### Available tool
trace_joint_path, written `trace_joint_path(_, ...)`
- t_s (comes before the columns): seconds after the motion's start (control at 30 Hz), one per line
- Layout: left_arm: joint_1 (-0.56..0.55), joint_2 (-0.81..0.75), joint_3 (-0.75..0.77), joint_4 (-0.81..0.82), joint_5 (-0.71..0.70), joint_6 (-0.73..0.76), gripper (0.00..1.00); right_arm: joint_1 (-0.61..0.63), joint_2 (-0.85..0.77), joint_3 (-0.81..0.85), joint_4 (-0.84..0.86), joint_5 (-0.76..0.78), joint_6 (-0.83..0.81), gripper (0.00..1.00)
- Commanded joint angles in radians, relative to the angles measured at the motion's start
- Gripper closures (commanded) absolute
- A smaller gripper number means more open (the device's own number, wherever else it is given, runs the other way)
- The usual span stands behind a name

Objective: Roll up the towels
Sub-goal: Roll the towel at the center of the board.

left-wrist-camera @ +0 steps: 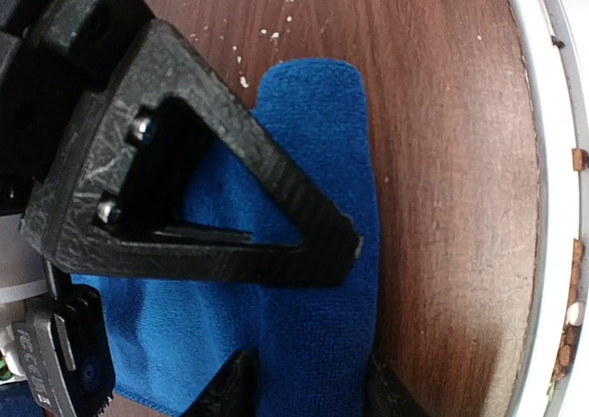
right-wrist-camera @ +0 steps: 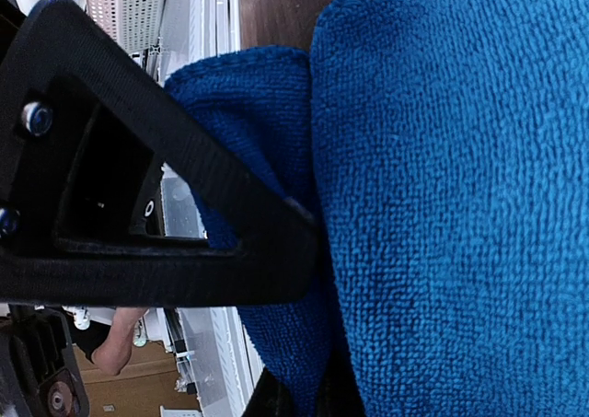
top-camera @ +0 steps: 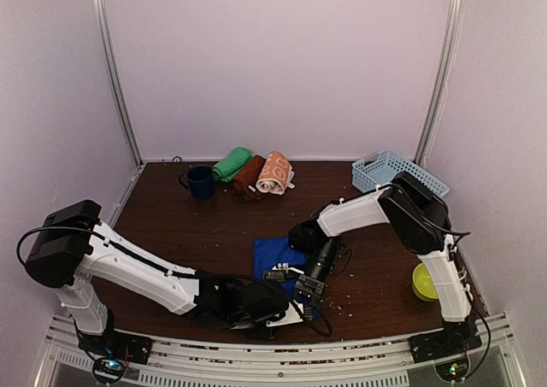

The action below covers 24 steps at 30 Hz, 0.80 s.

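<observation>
Towel (blue) mostly covered from above | right gripper pinching its fold | left gripper hold unclear, lower jaw cropped

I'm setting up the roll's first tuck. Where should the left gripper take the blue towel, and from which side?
Probably the folded strip of the blue towel nearest the table's front rim, approached from that rim: the fold stands thick and rounded, so fingers can straddle it.

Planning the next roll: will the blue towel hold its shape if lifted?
Probably not: the blue towel looks soft and folds over itself, so it should droop. Its plush pile likely drags on the table rather than sliding.
</observation>
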Motion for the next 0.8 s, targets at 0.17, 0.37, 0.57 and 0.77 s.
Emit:
trace_joint_path(0.17,0.000,0.054,0.037,0.032,-0.009,0.050,0.64,-0.004,0.073,-0.043,0.016,0.228,-0.032,0.98)
trace_joint_path(0.37,0.000,0.050,0.030,0.043,0.065,0.045,0.85,-0.004,0.046,-0.042,0.012,0.210,-0.027,0.96)
trace_joint_path(0.57,0.024,0.045,0.031,0.006,0.170,0.001,0.93,-0.024,-0.068,0.026,-0.112,0.201,-0.110,0.72)
trace_joint_path(0.77,0.100,0.043,0.029,-0.014,0.365,-0.067,0.93,-0.111,-0.212,0.054,-0.114,0.216,-0.092,0.63)
